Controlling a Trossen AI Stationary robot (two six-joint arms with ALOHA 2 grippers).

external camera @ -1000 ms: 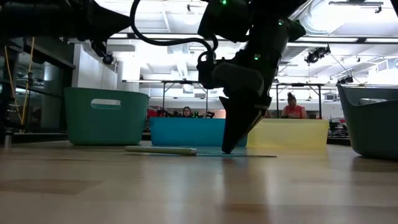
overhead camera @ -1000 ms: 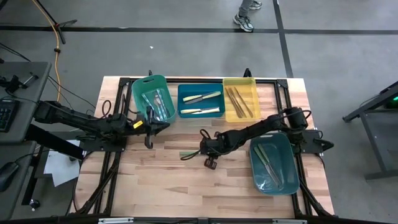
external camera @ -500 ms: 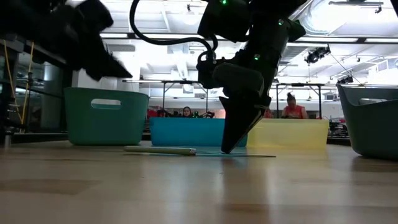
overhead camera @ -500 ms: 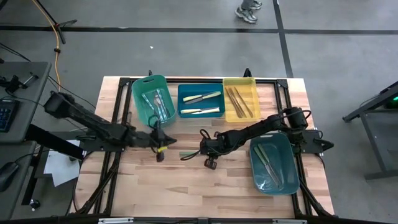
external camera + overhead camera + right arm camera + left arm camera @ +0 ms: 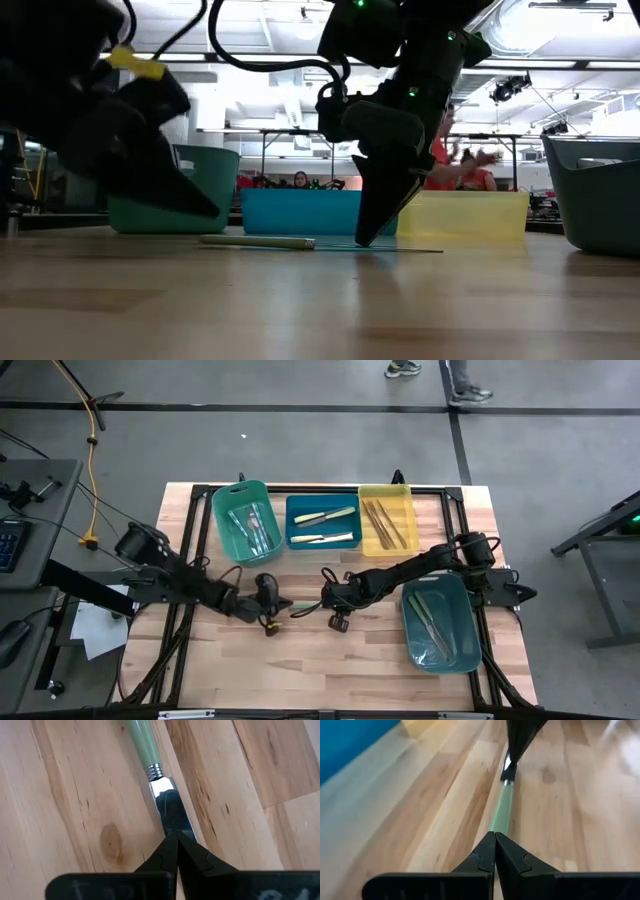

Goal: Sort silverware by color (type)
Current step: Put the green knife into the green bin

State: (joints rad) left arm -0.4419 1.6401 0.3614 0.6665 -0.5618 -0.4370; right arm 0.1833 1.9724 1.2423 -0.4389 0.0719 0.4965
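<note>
Green-handled knife (image 5: 150,755) pinned on the counter (image 5: 300,660)

Right pincer (image 5: 171,836), pressed together, holds the blade down; left pincer (image 5: 495,840), also closed, should spread before gripping the handle squarely.

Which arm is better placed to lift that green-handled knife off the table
Right. The right gripper is down on the knife's silver blade, fingers together. The left gripper only points at the handle end.

No readable text anywhere, no labels on the bins, no brand marks on the arms, no numbers or signs legible in the room behind the table
</note>
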